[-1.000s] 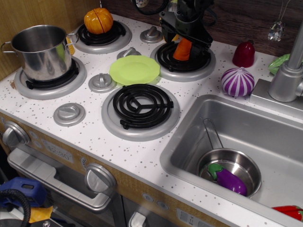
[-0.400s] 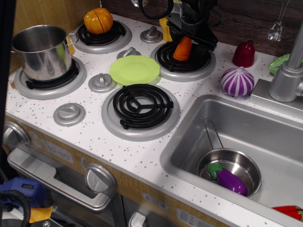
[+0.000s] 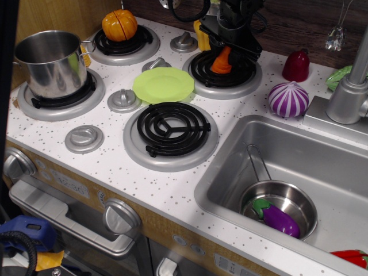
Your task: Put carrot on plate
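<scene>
The orange carrot (image 3: pixel 221 62) stands upright on the back right burner (image 3: pixel 244 76), wide end down. My black gripper (image 3: pixel 226 48) comes down from above onto its narrow top and looks closed on it; the fingertips are partly hidden by the gripper body. The lime-green plate (image 3: pixel 164 84) lies flat on the stovetop to the left of that burner, between the burners, with nothing on it.
A steel pot (image 3: pixel 49 60) sits on the left burner, an orange pumpkin toy (image 3: pixel 119 25) on the back left one. A yellow toy (image 3: pixel 201 34) shows behind the gripper. A purple onion (image 3: pixel 288 99) and red toy (image 3: pixel 296 66) lie right. The sink (image 3: pixel 345 167) holds a pan with an eggplant (image 3: pixel 277 218).
The gripper has barely moved, but more of the yellow toy behind it now shows. The carrot now shows a narrower top under the fingers and stays on the burner.
</scene>
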Action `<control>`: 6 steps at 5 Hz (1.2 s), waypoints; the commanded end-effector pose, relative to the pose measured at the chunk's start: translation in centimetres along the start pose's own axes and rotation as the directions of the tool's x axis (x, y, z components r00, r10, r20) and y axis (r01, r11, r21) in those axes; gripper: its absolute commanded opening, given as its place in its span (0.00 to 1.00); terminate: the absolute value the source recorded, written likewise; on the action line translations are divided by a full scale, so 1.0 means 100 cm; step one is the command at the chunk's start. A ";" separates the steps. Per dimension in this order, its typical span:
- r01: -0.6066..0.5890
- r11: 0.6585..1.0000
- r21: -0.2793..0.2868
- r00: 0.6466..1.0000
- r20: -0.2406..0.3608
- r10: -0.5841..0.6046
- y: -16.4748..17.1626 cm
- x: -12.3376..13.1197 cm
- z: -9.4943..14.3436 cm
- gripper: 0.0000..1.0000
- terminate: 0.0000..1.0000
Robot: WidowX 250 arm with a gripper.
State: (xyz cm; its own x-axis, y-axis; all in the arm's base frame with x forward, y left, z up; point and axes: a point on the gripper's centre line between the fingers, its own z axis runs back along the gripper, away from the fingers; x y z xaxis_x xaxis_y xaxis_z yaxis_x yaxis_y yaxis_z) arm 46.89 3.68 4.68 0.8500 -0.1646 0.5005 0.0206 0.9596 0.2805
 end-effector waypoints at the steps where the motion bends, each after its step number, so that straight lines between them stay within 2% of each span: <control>1: 0.058 0.994 0.093 0.998 0.025 -0.060 0.026 0.031 0.051 0.00 0.00; 3: 0.089 0.984 0.156 0.996 -0.041 -0.083 0.049 0.015 0.080 0.00 0.00; 4: 0.093 0.983 0.159 0.994 -0.079 -0.081 0.064 -0.005 0.083 0.00 0.00; 6: 0.062 0.994 0.089 0.986 -0.160 -0.047 0.071 -0.033 0.075 0.00 0.00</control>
State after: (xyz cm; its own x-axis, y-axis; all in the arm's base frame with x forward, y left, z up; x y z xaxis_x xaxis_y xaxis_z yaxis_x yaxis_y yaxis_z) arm 39.41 8.87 7.79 0.9568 -0.1480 0.2504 0.0633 0.9461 0.3175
